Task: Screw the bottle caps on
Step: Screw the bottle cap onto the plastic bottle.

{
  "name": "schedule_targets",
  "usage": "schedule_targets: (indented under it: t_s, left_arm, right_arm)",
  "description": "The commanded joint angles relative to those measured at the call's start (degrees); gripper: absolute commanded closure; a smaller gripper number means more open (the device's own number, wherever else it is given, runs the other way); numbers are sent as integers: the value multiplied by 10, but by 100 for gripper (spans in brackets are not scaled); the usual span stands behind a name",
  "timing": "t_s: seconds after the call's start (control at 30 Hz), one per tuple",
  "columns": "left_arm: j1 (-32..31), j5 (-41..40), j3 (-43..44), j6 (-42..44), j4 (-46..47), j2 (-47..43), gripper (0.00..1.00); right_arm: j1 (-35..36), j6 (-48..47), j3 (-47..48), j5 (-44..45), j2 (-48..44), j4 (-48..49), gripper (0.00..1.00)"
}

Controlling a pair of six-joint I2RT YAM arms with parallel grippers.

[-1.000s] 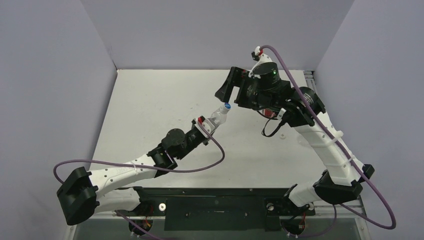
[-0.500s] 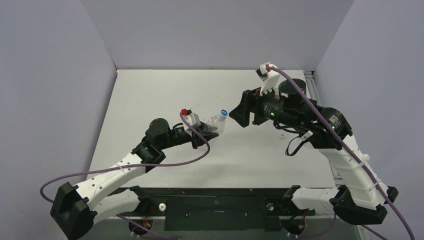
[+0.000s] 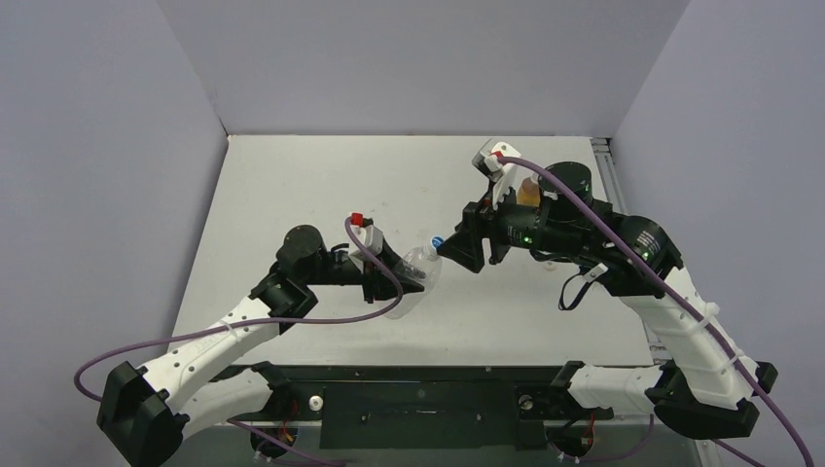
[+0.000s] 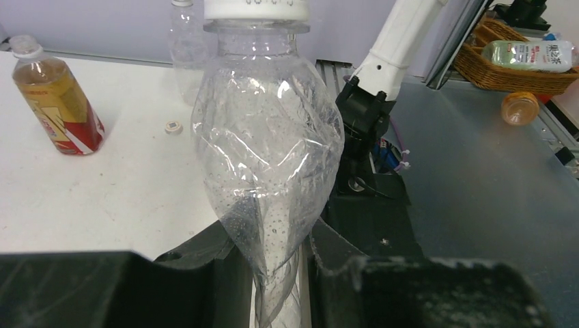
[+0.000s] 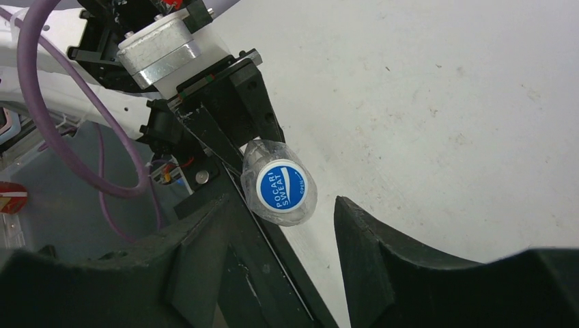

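**A:** What do we have from above?

**B:** We see the left tool (image 3: 392, 282) near the middle of the tabletop (image 3: 292, 175). It is clamped on the crumpled middle of the clear bottle (image 3: 416, 265). The bottle leans toward 2 o'clock, with the blue cap (image 3: 439, 241) on its neck. The right tool (image 3: 455, 248) sits just at 2 o'clock of that cap, facing it. An amber bottle (image 3: 526, 193) peeks out from behind the right arm (image 3: 671, 302), toward 1 o'clock.

**A:** And from the left wrist?

**B:** We look up along the clear bottle (image 4: 270, 150). Its twisted middle is pinched between the two fingers at 6 o'clock, and the cap's white rim is at 12. The amber bottle (image 4: 58, 96) stands upright on the tabletop at 10 o'clock. What looks to us like a small white cap (image 4: 173, 126) lies near it, not touching.

**A:** From the right wrist?

**B:** The blue cap (image 5: 281, 186) faces us near the centre, seated on the neck. We cannot tell how tight it is. The right tool's fingers stand apart at 7 and 5 o'clock. They are set wider than the cap and hold nothing. The left tool grips the bottle behind it, toward 11 o'clock.
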Motion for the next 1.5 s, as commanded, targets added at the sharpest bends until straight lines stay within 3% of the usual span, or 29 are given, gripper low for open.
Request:
schedule_targets:
  t_s: [0.0, 0.37, 0.7, 0.9, 1.1, 1.3, 1.47]
  left_arm:
    - [4, 39, 31, -15, 9, -9, 100]
    - [4, 47, 30, -20, 11, -9, 100]
    - [4, 14, 37, 8, -7, -9, 100]
    - [-5, -98, 34, 42, 8, -21, 100]
    - [-73, -309, 32, 130, 21, -28, 100]
    - [-162, -572, 7, 214, 137, -11, 100]
    - [-211, -655, 4, 261, 203, 24, 100]
  right_arm:
    - [11, -21, 7, -25, 9, 15, 50]
    - [35, -32, 26, -8, 35, -15, 56]
    - [40, -7, 27, 21, 49, -16, 83]
    - [44, 54, 17, 52, 76, -28, 90]
    - [43, 150, 30, 126, 117, -47, 93]
    - [44, 276, 38, 226, 159, -55, 95]
    - [44, 339, 28, 285, 187, -26, 94]
